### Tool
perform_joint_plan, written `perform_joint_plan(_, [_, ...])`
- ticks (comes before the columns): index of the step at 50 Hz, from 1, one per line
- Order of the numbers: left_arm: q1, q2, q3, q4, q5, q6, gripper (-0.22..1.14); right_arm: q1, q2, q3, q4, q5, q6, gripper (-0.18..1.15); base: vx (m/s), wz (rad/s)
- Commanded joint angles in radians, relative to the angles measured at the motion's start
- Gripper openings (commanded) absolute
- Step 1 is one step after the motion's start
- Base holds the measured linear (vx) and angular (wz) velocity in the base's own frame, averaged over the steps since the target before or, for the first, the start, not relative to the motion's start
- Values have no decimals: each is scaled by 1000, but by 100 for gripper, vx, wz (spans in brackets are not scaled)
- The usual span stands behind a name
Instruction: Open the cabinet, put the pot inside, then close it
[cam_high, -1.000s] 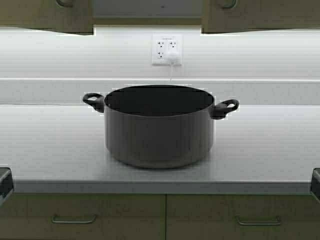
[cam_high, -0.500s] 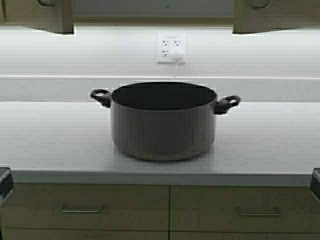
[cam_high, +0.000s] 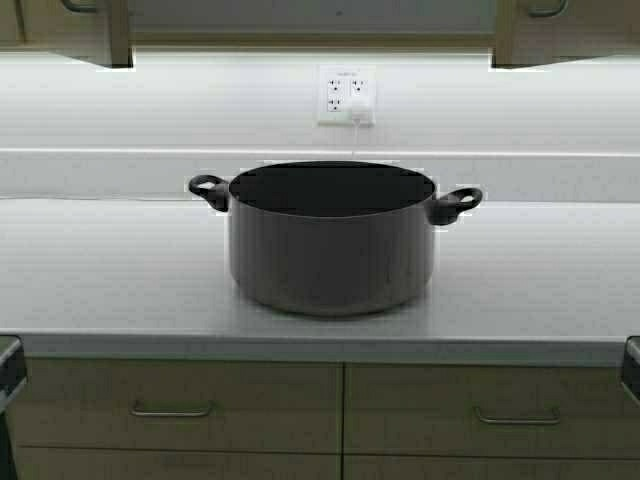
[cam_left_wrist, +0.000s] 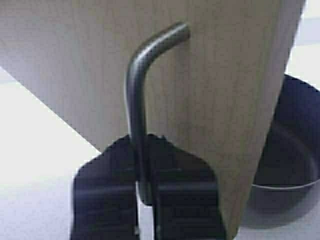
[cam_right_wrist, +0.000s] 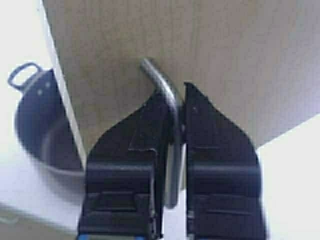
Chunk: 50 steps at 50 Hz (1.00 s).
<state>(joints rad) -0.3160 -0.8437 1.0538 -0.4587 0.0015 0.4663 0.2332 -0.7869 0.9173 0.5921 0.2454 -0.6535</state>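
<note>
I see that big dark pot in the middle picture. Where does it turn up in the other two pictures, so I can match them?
High view: the pot stands mid-counter, below the wall outlet.
Left wrist view: part of its rim and dark inside peeks from behind the cabinet door, whose handle the left pincer clamps.
Right wrist view: one loop handle and part of the bowl show beside the other door, past the right pincer.
Shared landmark: the tan doors' metal handles.

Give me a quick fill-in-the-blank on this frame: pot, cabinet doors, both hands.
1. The wide dark grey metal stockpot sits on the pale ____.
2. The left hand is shut on the slim metal bar ____ of a tan wood-grain cabinet door.
3. The right hand is loosely around the other door's bar; the number of hands at the doors is ____.
4. The pot has no ____ on it.

Missing: countertop; handle; two; lid
</note>
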Motion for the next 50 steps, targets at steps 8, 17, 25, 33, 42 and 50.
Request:
perform_joint_plan(8, [58,-77,8,8,91,8,108,-156,-124,34,2,161,11,103,0,0])
perform_joint_plan(17, [81,-121,2,8,212,5,100,-193,-179,12,3,334,8,103,0,0])
perform_joint_plan(25, [-9,-152,-38,-11,417,5,87,-140,-150,-8,100,499,-18,103,0,0])
perform_joint_plan(33, [-261,-140,-72,-38,420,0,14,77,-95,-52,230,494,-66,88,0,0])
perform_joint_plan(42, [-410,-18,-74,-38,155,-14,0,307,40,-115,235,282,-63,22,0,0])
perform_joint_plan(50, [-416,175,-132,-38,-44,-9,5,428,204,-176,196,-6,-61,-2,-1,1])
